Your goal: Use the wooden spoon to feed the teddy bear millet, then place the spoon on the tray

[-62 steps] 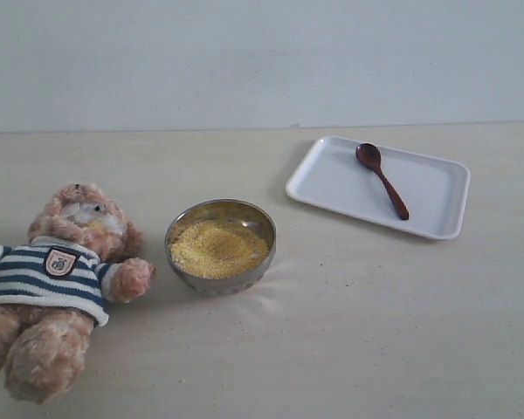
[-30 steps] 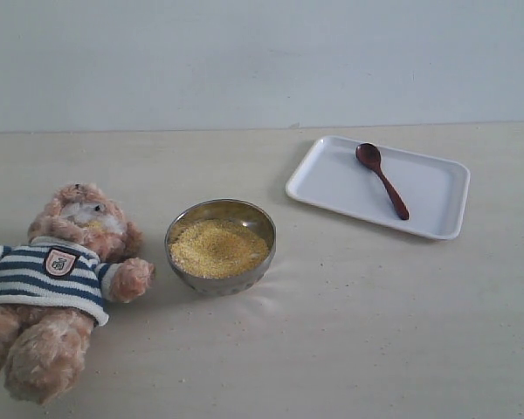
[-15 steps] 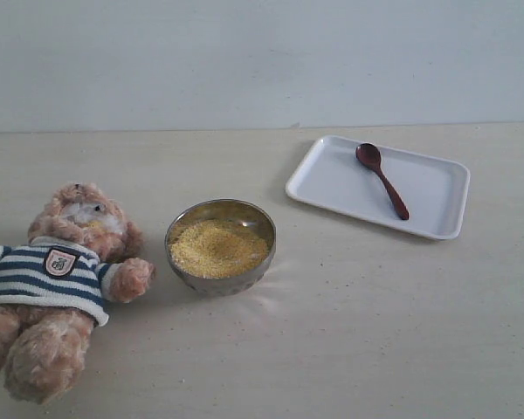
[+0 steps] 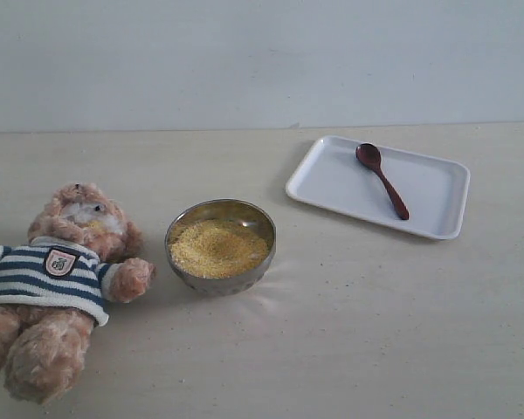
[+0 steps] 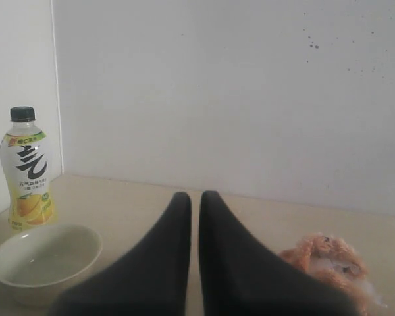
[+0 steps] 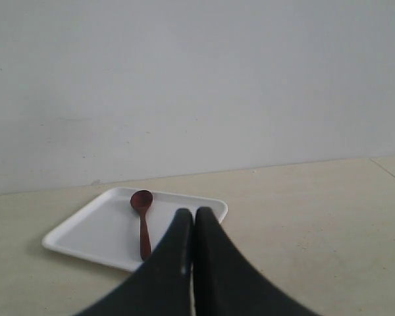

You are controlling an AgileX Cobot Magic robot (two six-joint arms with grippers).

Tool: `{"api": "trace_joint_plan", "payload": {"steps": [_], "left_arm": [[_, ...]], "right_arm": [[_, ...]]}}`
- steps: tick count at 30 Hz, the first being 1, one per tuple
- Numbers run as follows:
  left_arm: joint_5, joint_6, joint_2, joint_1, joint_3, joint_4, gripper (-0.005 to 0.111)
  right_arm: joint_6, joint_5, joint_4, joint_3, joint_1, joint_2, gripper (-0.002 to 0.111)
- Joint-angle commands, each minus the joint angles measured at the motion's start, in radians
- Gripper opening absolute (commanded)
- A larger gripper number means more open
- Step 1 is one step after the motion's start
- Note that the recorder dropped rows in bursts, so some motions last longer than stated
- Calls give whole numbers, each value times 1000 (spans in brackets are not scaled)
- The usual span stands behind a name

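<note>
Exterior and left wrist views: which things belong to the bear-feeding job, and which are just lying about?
Job: teddy bear, millet, metal bowl, wooden spoon, tray.
Lying about: drink bottle, pale bowl.

The only lettering is on the label of a drink bottle seen in the left wrist view. It shows large black brush-style characters on white, which I cannot read for certain, below a green band of print too small to read. At the near left, the teddy bear wears a shield-shaped chest badge whose mark is illegible.
</note>
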Motion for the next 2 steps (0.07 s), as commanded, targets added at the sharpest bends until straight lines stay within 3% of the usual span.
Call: {"api": "trace_joint_plan", "payload": {"steps": [1,2], "left_arm": [[2,-5,-2,-8,4,5,5],[2,-5,-2,-8,4,5,5]], "right_arm": [[-2,-10,2,0,-2,-5,0],[-2,-10,2,0,-2,-5,0]]}}
